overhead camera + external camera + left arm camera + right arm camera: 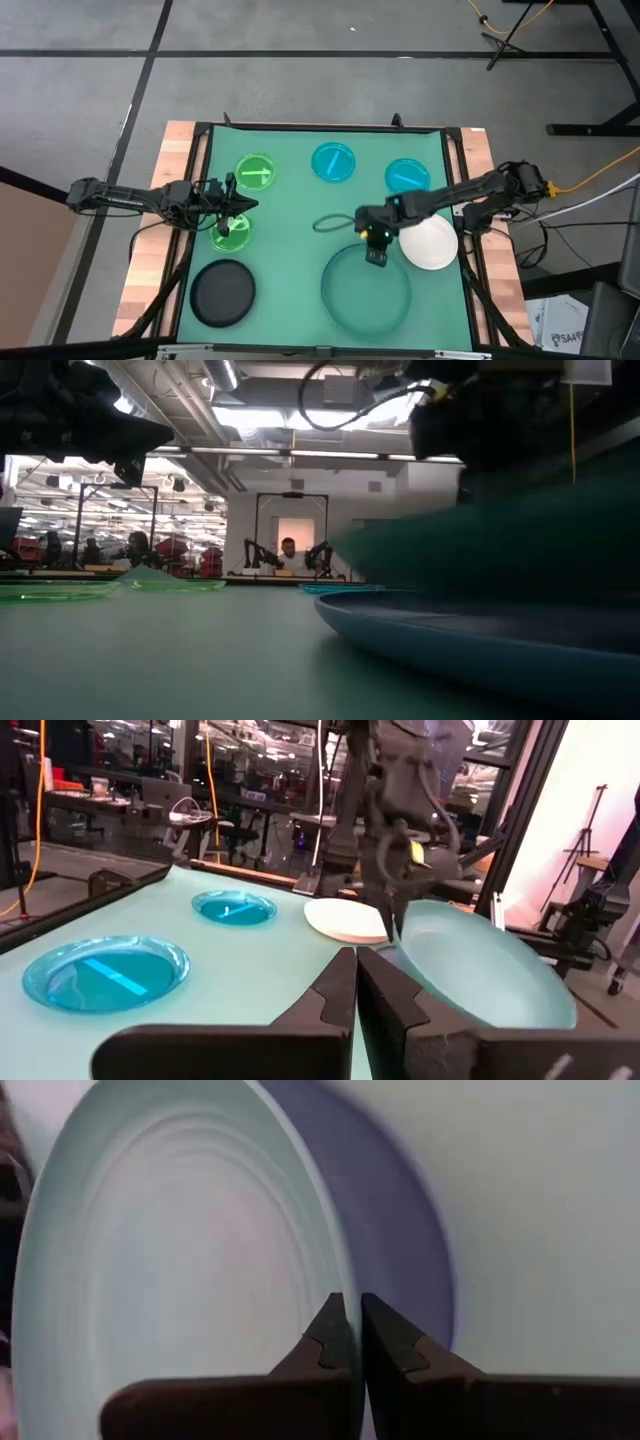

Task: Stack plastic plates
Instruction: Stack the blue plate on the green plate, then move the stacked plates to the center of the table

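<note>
My right gripper (376, 252) is shut on the large teal-green plate (367, 292), which sits tilted over the blue plate (405, 1230) at the table's near middle. In the low view the blue plate (450, 635) lies flat under the blurred teal one. My left gripper (232, 222) is shut, its fingers (356, 982) together, above a small green plate (232, 234). It does not touch that plate. A second green plate (255, 170), two cyan plates (333, 162) (407, 176), the white plate (430, 243) and the black plate (223, 292) lie flat on the mat. My right gripper pinches the teal-green plate's rim (345, 1292) at the plate's far edge, one finger on each face. The fingers come from above, pointing down. The plate is tilted, its held far edge raised and its near part low over the blue plate.
The green mat (300, 205) covers the table between wooden side strips. The white plate lies just right of my right gripper. Bare mat shows in the table's middle, between the green plates and the teal one. A person sits in the room far behind the table.
</note>
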